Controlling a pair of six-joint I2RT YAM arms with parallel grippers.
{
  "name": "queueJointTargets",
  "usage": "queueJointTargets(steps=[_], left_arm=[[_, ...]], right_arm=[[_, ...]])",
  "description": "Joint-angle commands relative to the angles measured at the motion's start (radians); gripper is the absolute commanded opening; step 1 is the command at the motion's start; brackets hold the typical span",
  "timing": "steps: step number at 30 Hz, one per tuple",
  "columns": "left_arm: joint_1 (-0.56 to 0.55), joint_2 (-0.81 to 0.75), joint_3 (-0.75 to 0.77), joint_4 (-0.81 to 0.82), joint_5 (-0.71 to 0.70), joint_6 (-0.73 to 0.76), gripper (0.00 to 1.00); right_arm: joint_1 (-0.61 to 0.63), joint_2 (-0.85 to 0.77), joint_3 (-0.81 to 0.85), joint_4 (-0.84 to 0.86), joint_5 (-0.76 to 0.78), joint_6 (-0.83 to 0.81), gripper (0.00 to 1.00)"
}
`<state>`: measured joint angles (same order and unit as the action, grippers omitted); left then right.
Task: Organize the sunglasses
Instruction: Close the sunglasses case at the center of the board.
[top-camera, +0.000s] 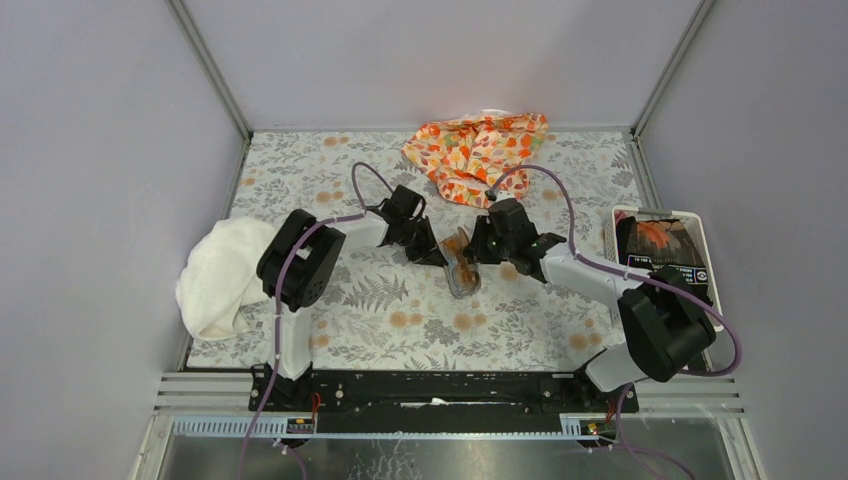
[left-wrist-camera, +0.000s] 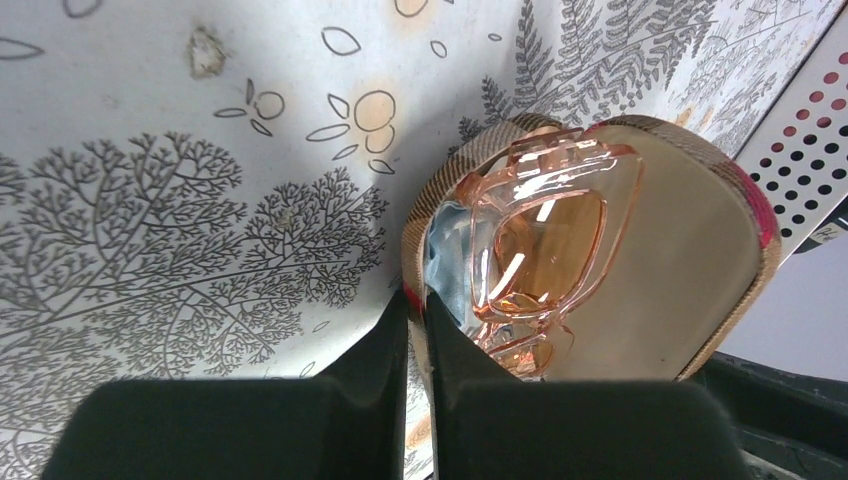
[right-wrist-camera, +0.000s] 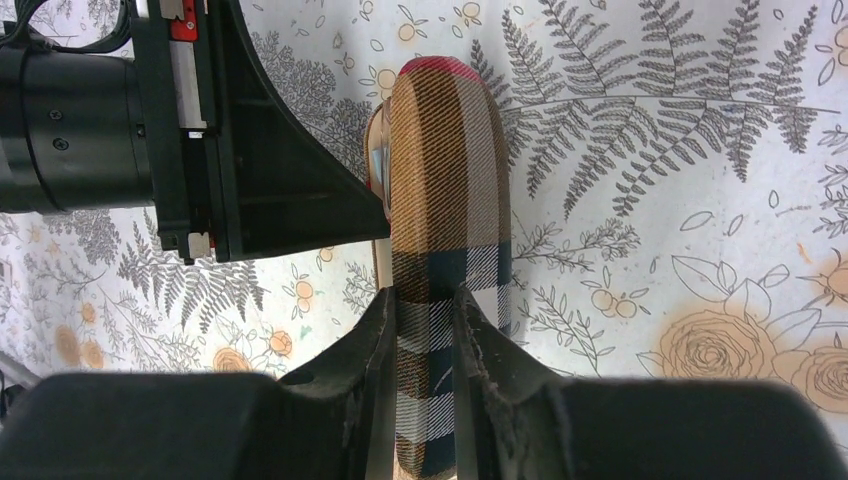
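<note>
The sunglasses (left-wrist-camera: 540, 250), with a translucent orange-pink frame, lie folded inside the open brown plaid case (left-wrist-camera: 690, 280), on a small blue cloth (left-wrist-camera: 452, 262). My left gripper (left-wrist-camera: 420, 320) is shut on the case's side rim. My right gripper (right-wrist-camera: 425, 300) is shut on the plaid lid (right-wrist-camera: 450, 170), which stands on edge. In the top view the case (top-camera: 462, 272) sits mid-table between the left gripper (top-camera: 437, 252) and the right gripper (top-camera: 480, 250), with the sunglasses (top-camera: 456, 243) showing in it. The left gripper's black finger (right-wrist-camera: 300, 190) shows beside the case in the right wrist view.
An orange floral cloth (top-camera: 478, 150) lies at the back centre. A white towel (top-camera: 222, 275) lies at the left edge. A white tray (top-camera: 700, 232) with a dark packet stands at the right. The table has a floral printed cover (top-camera: 400, 320).
</note>
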<state>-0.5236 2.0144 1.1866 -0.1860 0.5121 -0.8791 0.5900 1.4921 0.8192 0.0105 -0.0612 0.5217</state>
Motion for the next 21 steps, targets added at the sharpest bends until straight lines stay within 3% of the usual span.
queueJointTargets(steps=[1,21], left_arm=[[-0.046,0.028,0.033,0.038,0.063,0.005,0.11],[-0.047,0.041,0.042,0.041,0.068,0.006,0.11]], right_arm=[[0.088,0.133,-0.009,-0.004,-0.095,0.061,0.18],[0.224,0.308,0.149,-0.165,0.105,0.02,0.18]])
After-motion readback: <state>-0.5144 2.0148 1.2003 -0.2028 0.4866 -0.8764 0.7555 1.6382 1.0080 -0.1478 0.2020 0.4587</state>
